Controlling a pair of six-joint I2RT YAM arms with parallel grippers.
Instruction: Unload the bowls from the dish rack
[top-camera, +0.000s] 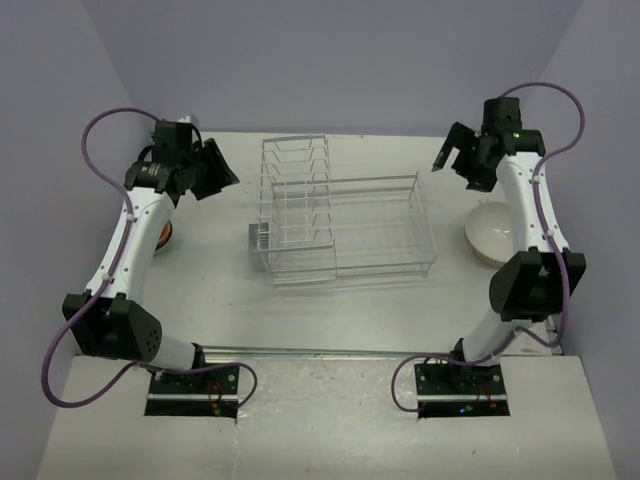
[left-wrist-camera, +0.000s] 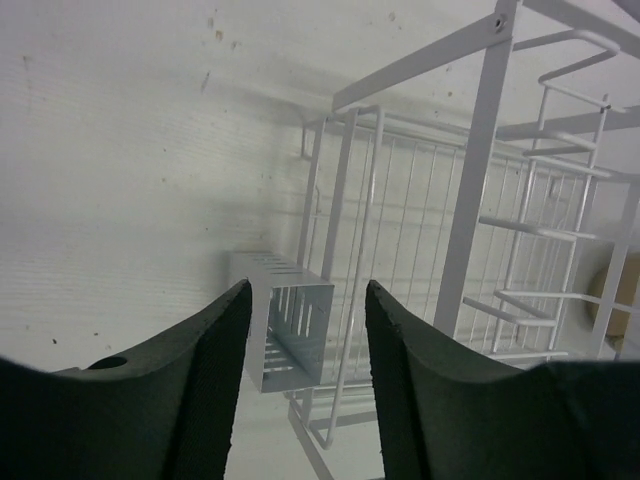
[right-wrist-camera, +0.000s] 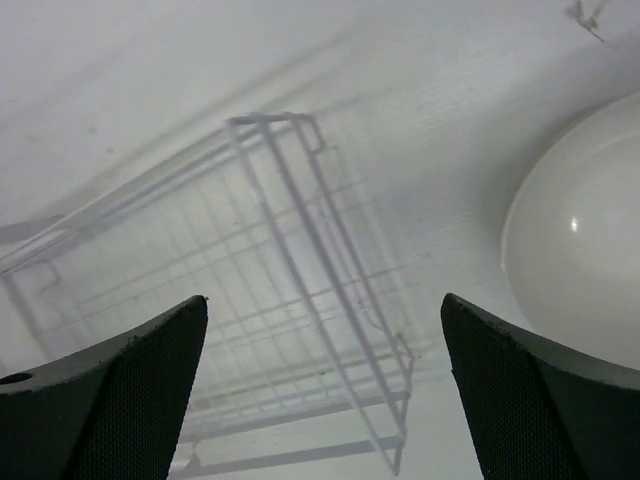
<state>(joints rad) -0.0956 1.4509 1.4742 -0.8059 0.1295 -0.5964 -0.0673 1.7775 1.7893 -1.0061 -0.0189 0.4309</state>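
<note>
The white wire dish rack (top-camera: 340, 225) stands mid-table, and I see no bowl in it. A pale bowl (top-camera: 488, 232) sits on the table to its right, partly behind my right arm; it also shows in the right wrist view (right-wrist-camera: 580, 250). An orange bowl (top-camera: 165, 237) peeks out under my left arm. My left gripper (top-camera: 220, 172) is open and empty, up near the rack's far left corner. My right gripper (top-camera: 452, 160) is open wide and empty, raised above the rack's far right. The other bowls are hidden or out of view.
In the left wrist view the left gripper (left-wrist-camera: 308, 300) faces the rack's frame (left-wrist-camera: 480, 250) and its small slotted holder box (left-wrist-camera: 285, 330). A tan shape (left-wrist-camera: 612, 300) shows through the wires. The right gripper (right-wrist-camera: 325, 310) looks down on the rack's basket end (right-wrist-camera: 300, 300).
</note>
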